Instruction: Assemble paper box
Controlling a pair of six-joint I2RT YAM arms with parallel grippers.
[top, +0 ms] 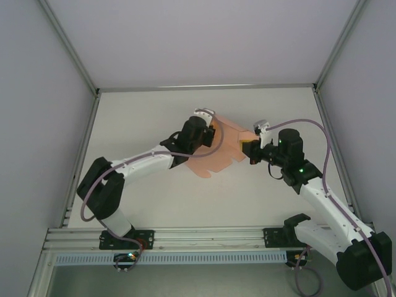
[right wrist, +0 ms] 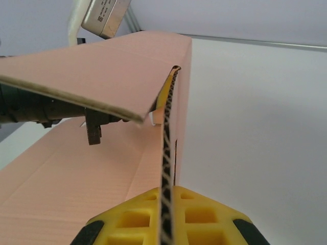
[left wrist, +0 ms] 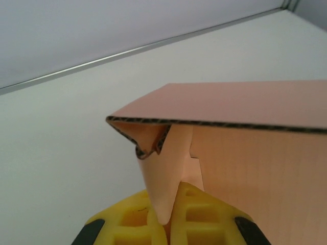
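Left wrist view, nearest first: left gripper (left wrist: 166, 222) pinched tight on a pointed tab (left wrist: 171, 173) of the paper box (left wrist: 245, 148). Just beyond it is a folded-over wall, corrugated edge showing, with a crumpled fold tucked under the corner. Right gripper (right wrist: 164, 217) is likewise clamped, on the edge of an upright side panel (right wrist: 181, 102). Past that, a top flap (right wrist: 92, 71) tilts over the flat base panel (right wrist: 66, 173). From above, the box sits mid-table (top: 260, 198) between the two grippers, part-folded, far end raised; cannot tell if the base touches the surface. Judgement: the step in hand is raising and locking a side wall, roughly midway through the task. Next move likely calls for the left to tuck its tab inward under the wall fold while the right lets go of the panel. Thin card, so light force or that corner buckles further
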